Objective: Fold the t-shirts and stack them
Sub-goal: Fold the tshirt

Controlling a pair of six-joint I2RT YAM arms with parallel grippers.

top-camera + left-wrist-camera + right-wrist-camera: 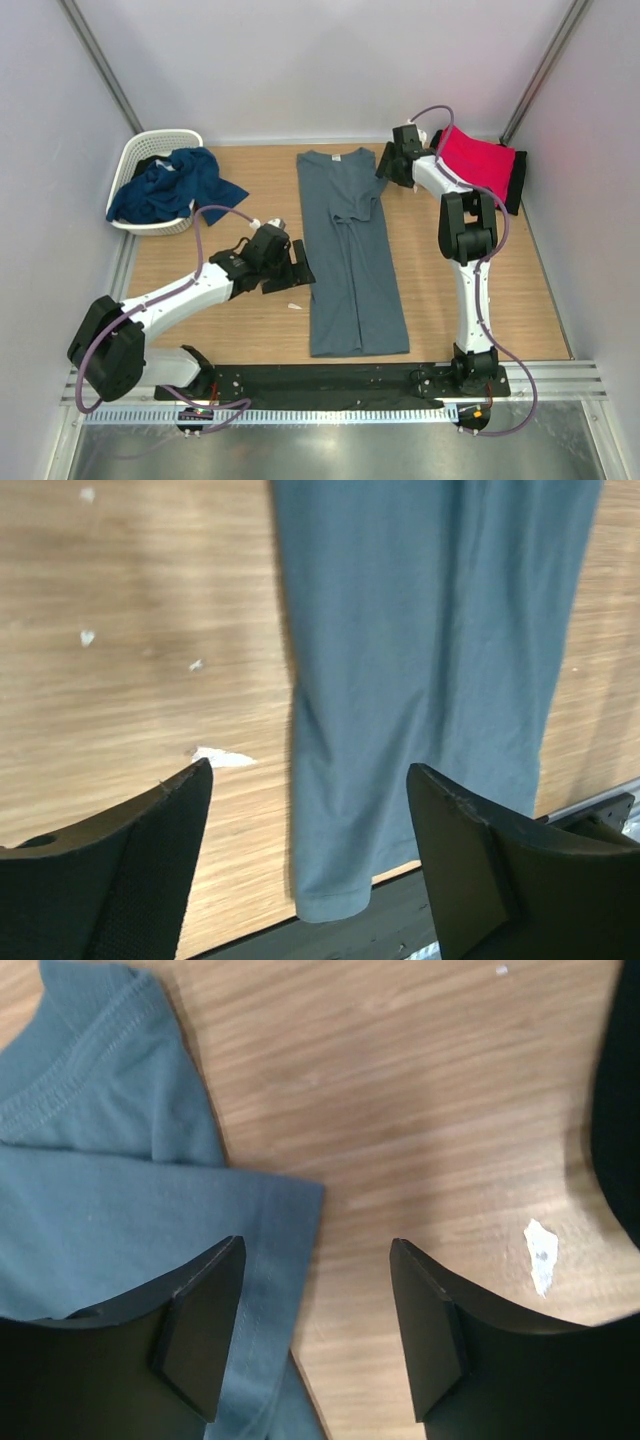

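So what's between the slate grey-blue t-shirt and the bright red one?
Top view: the right gripper and its arm stand there, fingers over the sleeve edge of the slate grey-blue cloth t-shirt; otherwise bare wooden table up to the bright red t-shirt.

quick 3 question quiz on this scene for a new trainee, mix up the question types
1. True or false: the grey-blue t-shirt lies inside the white basket.
2. The top shirt of the pile at the far right is: A red, B green, C yellow.
3. Fill in: the right gripper, jaws apart, is at the grey-blue t-shirt's ____ end.

Key: 1 false (it lies flat on the table); 2 A; 3 collar.
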